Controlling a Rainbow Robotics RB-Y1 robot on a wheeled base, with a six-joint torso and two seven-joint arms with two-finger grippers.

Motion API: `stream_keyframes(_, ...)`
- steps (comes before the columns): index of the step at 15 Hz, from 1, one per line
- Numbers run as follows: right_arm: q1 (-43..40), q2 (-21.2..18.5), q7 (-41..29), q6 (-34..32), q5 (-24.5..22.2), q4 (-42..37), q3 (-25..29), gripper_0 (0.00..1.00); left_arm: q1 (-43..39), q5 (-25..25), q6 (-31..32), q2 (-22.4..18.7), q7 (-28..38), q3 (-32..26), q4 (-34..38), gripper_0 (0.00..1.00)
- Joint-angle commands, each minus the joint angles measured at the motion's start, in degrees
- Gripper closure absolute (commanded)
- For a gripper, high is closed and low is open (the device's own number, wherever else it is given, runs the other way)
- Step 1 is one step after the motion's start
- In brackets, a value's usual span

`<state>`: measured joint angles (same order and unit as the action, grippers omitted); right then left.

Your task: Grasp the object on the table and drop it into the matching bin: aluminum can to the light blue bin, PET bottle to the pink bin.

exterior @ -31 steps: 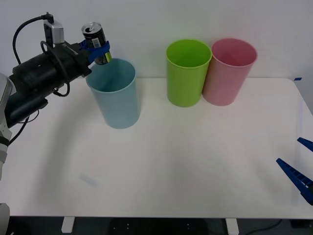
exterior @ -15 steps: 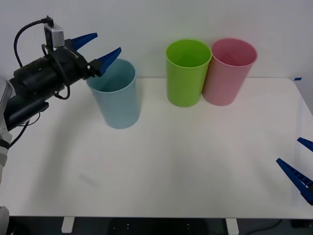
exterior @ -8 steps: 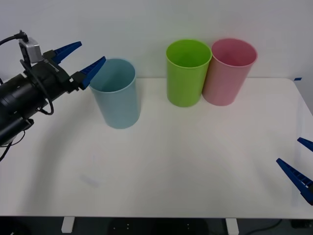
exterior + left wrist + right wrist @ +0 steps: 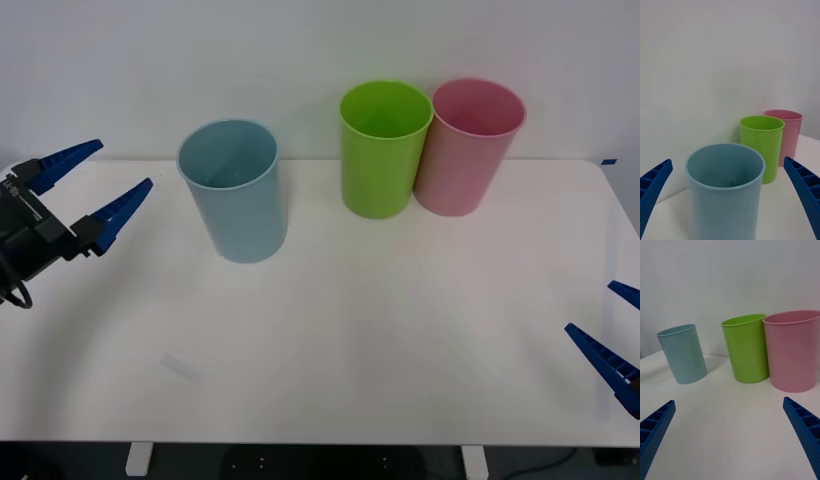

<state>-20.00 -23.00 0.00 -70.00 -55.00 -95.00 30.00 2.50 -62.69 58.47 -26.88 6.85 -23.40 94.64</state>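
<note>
Front view first: the white tabletop (image 4: 350, 340) is seen wide and flat, cut off at the near edge. Three bins are stood upright on it, mouths up, long axes vertical: the light blue bin (image 4: 235, 200) set apart on the left, the lime green bin (image 4: 380, 155) and the pink bin (image 4: 465, 150) touching each other. The can cannot be made out; the blue bin's inside is hidden below its rim. The left end effector (image 4: 90, 185) is held spread wide, left of the blue bin. The right end effector (image 4: 620, 335), parked at the near right edge, is spread too and partly cropped.
</note>
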Motion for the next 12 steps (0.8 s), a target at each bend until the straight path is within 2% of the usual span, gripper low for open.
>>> stream_keyframes(1,0.0,0.0,0.0,0.0,0.0,0.0,0.0,0.0,-4.79,1.17,4.55,-0.72,-1.58,-3.23,0.11,0.0)
stream_keyframes(5,0.0,0.0,0.0,0.0,0.0,0.0,0.0,0.0,-11.82,4.95,6.04,-2.91,-7.38,-4.64,0.2,0.0)
stream_keyframes(8,0.0,0.0,0.0,0.0,0.0,0.0,0.0,0.0,-16.12,5.65,7.8,-3.62,-11.42,-7.1,0.11,0.0)
stream_keyframes(12,0.0,0.0,0.0,0.0,0.0,0.0,0.0,0.0,-20.34,7.5,9.2,-3.79,-13.09,-9.12,0.11,0.0)
